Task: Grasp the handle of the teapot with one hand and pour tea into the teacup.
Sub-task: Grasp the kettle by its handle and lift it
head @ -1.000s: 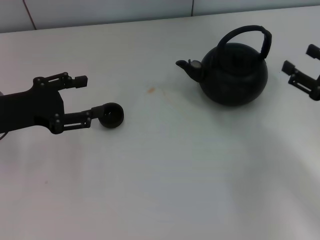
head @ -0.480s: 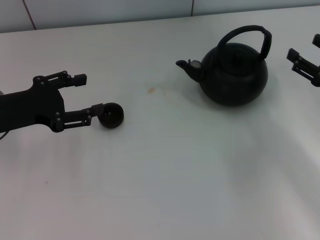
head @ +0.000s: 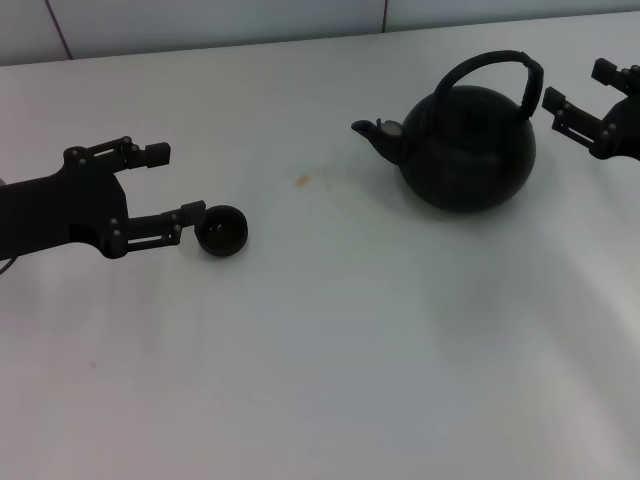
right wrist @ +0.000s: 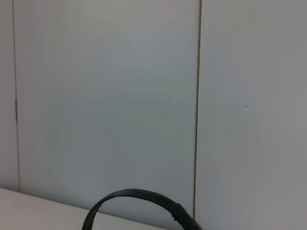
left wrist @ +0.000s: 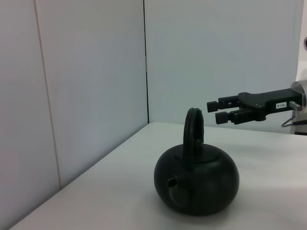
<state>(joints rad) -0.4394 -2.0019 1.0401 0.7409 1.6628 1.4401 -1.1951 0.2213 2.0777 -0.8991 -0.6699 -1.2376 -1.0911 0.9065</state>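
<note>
The round matte-black teapot (head: 465, 150) stands at the back right, its spout pointing left and its arched handle (head: 492, 66) upright. My right gripper (head: 577, 85) hovers open just right of the handle, at about the handle's height and apart from it. The left wrist view shows the teapot (left wrist: 196, 179), its handle (left wrist: 194, 132) edge-on, and the right gripper (left wrist: 216, 111) behind it. In the right wrist view only the handle's arc (right wrist: 139, 196) shows. The small black teacup (head: 222, 230) sits at the left. My left gripper (head: 172, 182) is open beside it, its near fingertip close to the rim.
The white table (head: 330, 340) stretches wide between cup and teapot, with a small brownish stain (head: 301, 181) near its middle. White wall panels (head: 220, 20) run along the far edge behind the table.
My right gripper has come in leftward toward the teapot's handle. The left gripper has drawn back slightly from the teacup. Teapot and cup have stayed put.
</note>
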